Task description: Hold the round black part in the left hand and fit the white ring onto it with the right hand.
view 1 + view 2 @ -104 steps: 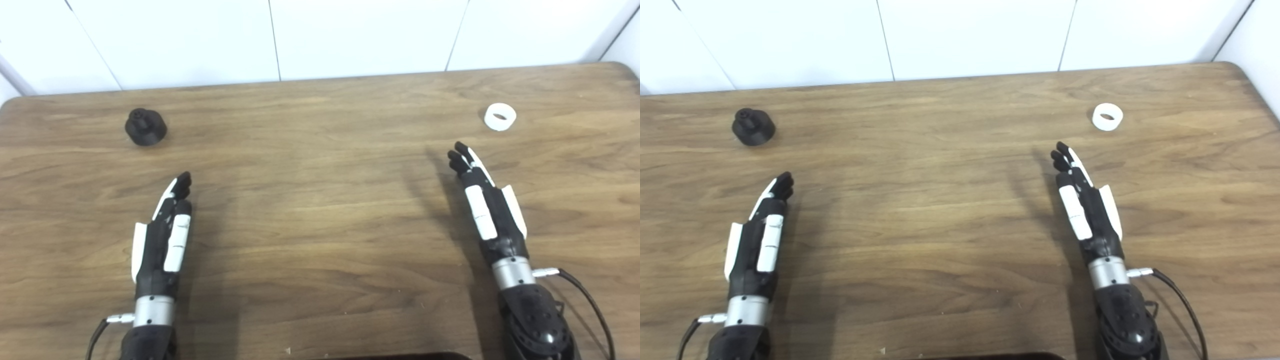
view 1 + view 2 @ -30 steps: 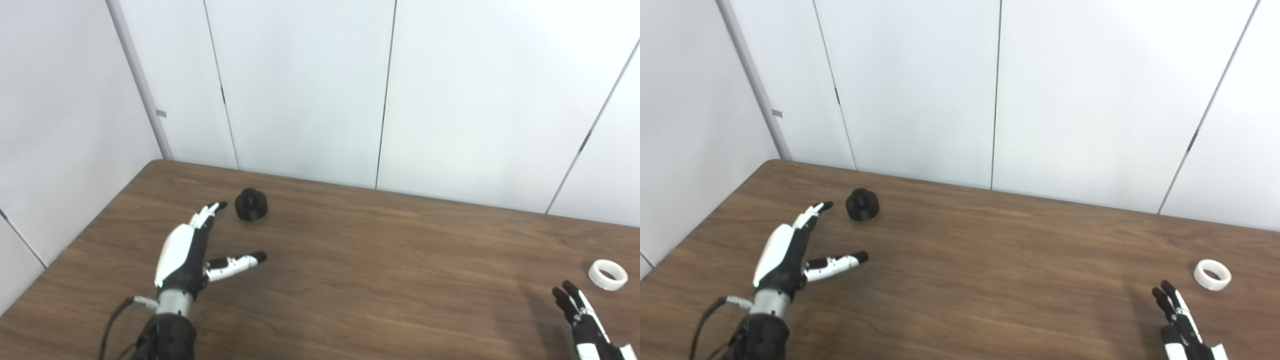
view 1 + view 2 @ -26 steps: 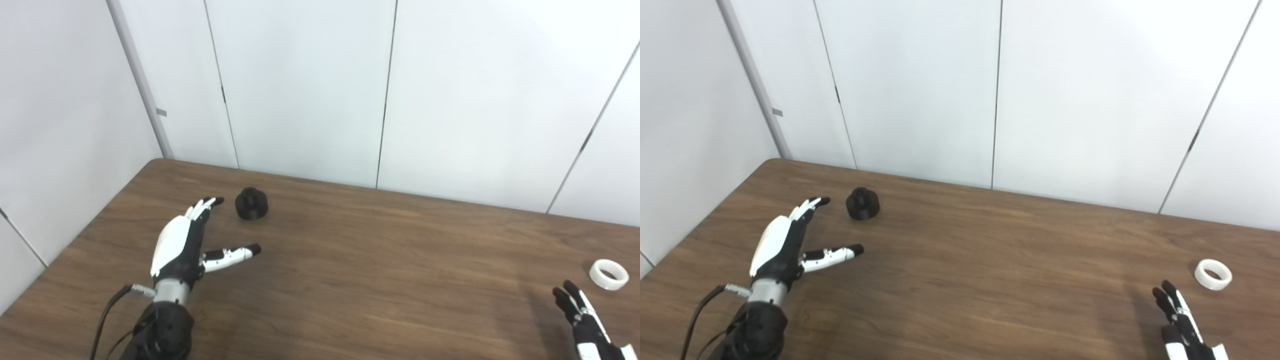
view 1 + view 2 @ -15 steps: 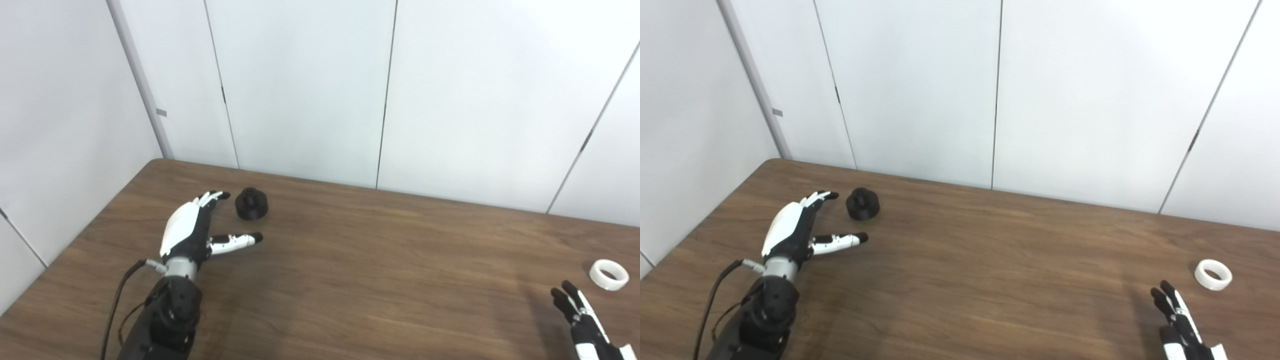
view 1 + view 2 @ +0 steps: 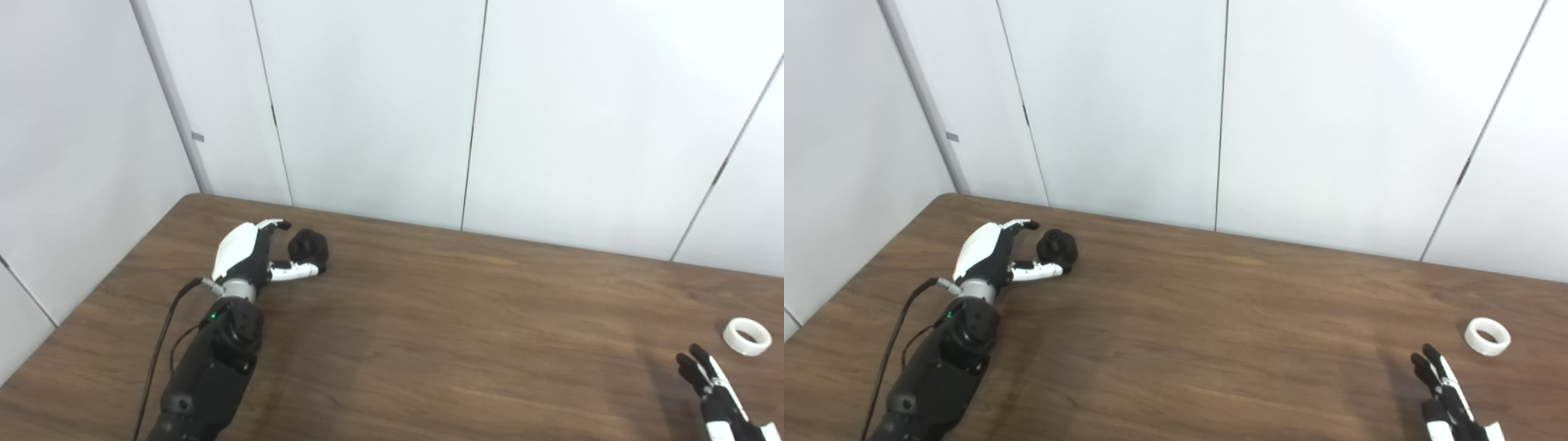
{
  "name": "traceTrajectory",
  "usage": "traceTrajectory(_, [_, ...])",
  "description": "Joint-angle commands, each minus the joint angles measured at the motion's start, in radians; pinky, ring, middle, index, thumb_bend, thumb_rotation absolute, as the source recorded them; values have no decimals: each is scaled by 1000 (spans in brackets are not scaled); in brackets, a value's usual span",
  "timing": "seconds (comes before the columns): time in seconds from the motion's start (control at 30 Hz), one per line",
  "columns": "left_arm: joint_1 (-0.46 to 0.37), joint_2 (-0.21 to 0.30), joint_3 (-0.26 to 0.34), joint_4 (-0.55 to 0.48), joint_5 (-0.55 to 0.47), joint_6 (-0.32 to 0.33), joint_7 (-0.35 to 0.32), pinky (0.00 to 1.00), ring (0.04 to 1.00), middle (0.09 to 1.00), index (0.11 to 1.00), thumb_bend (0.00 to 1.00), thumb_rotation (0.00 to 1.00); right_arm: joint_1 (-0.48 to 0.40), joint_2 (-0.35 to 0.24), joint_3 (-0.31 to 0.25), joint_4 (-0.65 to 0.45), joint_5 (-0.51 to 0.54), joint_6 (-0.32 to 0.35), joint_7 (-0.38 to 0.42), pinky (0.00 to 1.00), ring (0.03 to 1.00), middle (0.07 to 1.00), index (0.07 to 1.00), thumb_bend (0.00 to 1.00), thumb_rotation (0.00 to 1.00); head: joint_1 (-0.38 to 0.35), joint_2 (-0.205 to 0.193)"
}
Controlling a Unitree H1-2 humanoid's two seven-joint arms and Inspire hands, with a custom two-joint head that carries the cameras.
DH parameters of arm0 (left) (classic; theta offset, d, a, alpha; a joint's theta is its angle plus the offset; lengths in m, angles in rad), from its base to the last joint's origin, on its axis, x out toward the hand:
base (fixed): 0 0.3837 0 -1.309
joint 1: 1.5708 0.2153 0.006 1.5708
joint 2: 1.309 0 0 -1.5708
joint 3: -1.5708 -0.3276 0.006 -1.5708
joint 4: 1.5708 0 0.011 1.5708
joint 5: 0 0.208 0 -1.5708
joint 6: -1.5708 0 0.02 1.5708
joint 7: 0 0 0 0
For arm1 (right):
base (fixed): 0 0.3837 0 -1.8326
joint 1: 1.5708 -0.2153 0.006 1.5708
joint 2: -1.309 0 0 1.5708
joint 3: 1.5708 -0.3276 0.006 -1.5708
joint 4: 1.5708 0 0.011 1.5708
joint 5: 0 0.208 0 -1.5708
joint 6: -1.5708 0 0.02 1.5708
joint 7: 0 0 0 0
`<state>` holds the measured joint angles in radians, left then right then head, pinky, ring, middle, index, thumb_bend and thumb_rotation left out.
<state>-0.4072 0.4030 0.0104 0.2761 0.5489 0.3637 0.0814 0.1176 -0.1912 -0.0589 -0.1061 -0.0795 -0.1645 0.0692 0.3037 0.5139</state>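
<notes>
Far left on counter (image 5: 429, 318), left eye view: round black part (image 5: 308, 248) sits upright near wall. Left hand (image 5: 250, 257) beside it, fingers (image 5: 277, 224) curved towards part, thumb against its near side; grip not closed. White ring (image 5: 746, 336) lies flat, far right.

Right eye view: right hand (image 5: 1445, 398) at bottom right edge, mostly cut off, fingers straight, holding nothing, just short of white ring. Black cable (image 5: 888, 355) trails along left forearm.

A bare lab-like test room: a wooden table (image 5: 465, 318) under the hands, plain white wall panels (image 5: 373, 110) just beyond it.
</notes>
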Motion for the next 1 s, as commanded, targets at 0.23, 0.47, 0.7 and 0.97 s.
traceTrajectory(0.23, [-125, 51, -27, 79, 3, -12, 21, 1000, 989, 936, 834, 983, 353, 65, 13, 2, 55, -9, -14, -14, 999, 925, 919, 948, 508, 1000, -5, 3])
traceTrajectory(0.47, [-158, 58, -52, 135, 5, -20, 22, 1000, 989, 940, 845, 969, 330, 72, 12, 2, 50, -5, -16, -11, 999, 928, 920, 949, 529, 1000, -10, 6])
traceTrajectory(0.7, [-183, 69, -87, 180, 13, -10, 14, 1000, 986, 939, 838, 968, 329, 80, 13, 1, 40, -17, -12, -16, 985, 915, 915, 942, 530, 1000, -9, 10])
traceTrajectory(0.97, [-205, 67, -114, 229, 5, 0, 12, 1000, 999, 949, 828, 983, 355, 83, 18, 1, 27, -8, 2, -12, 983, 922, 920, 946, 518, 1000, -23, 14])
